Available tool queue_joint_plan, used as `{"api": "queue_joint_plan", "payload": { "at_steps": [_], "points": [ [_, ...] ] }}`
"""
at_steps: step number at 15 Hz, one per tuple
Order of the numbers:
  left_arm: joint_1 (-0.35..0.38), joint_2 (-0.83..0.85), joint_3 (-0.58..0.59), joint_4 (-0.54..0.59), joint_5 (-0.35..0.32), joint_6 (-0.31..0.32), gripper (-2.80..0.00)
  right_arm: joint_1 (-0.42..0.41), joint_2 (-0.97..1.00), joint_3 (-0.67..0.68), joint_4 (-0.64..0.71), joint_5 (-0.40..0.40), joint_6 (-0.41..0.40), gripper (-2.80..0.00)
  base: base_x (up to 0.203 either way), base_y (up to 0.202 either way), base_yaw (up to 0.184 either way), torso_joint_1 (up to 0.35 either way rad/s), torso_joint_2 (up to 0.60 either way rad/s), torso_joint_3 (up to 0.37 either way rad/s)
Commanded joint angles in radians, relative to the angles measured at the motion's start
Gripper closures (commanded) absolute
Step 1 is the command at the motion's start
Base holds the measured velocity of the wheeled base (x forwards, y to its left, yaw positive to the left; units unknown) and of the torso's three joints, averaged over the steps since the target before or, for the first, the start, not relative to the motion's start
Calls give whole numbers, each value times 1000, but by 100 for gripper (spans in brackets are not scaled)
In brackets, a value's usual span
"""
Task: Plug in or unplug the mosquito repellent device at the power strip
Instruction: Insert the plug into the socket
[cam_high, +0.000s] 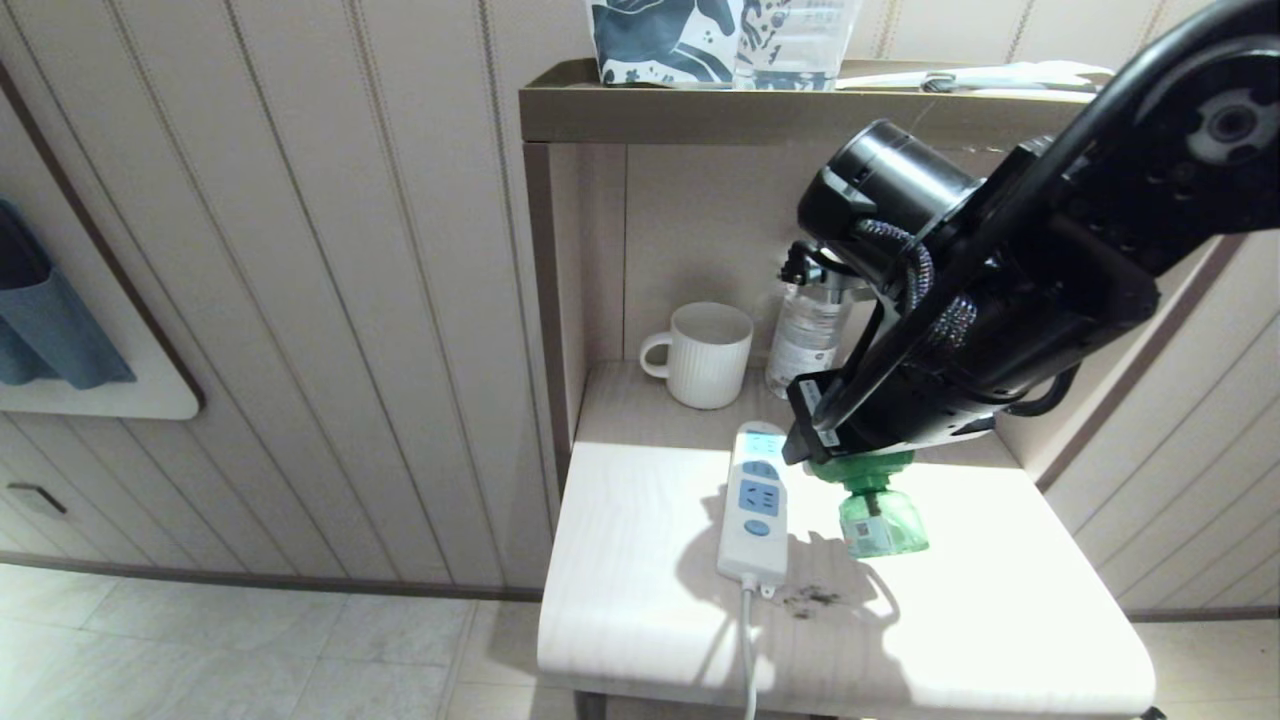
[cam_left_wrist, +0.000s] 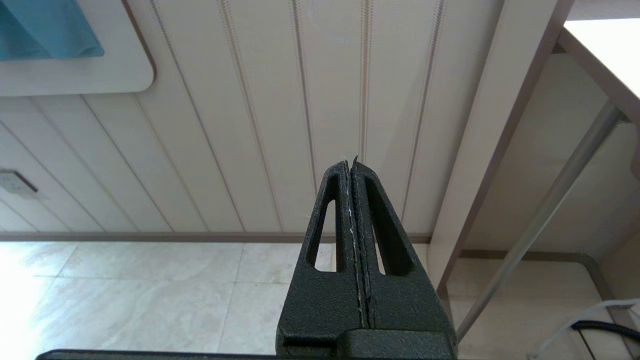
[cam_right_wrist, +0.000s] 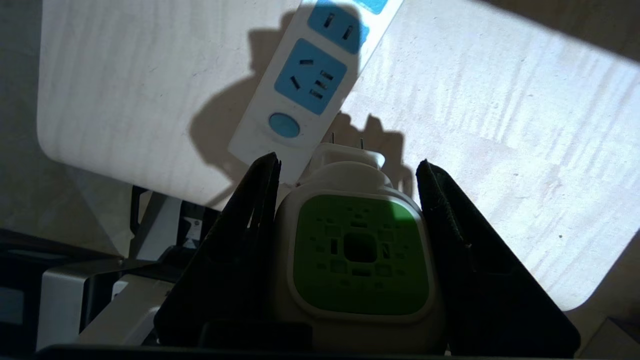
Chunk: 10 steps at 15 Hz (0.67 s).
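We saw the right gripper (cam_right_wrist: 347, 165) with jaws clamping the green-and-white plastic mosquito repellent device (cam_right_wrist: 357, 255) just right of the long white power strip (cam_high: 757, 500), prongs unplugged; left gripper (cam_left_wrist: 352, 165) jaws closed, empty.

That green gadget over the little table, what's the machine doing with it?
The robot's right hand grips the mosquito repellent device by its sides and holds it in the air beside the power strip, which lies flat on the white table. The device's two prongs are bare, so it is not plugged in. The left hand is shut and parked off to the side, over the floor.
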Motion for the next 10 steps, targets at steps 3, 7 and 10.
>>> {"api": "queue_joint_plan", "payload": {
  "at_steps": [3, 7, 10],
  "points": [
    [-1, 1, 0, 0, 0, 0, 0, 11, 8, 12, 17, 8, 1, 0, 0, 0, 0, 0, 0, 0],
    [0, 1, 0, 0, 0, 0, 0, 13, 20, 16, 30, 19, 2, 0, 0, 0, 0, 0, 0, 0],
    [-1, 1, 0, 0, 0, 1, 0, 13, 20, 24, 30, 28, 3, 0, 0, 0, 0, 0, 0, 0]
  ]
}}
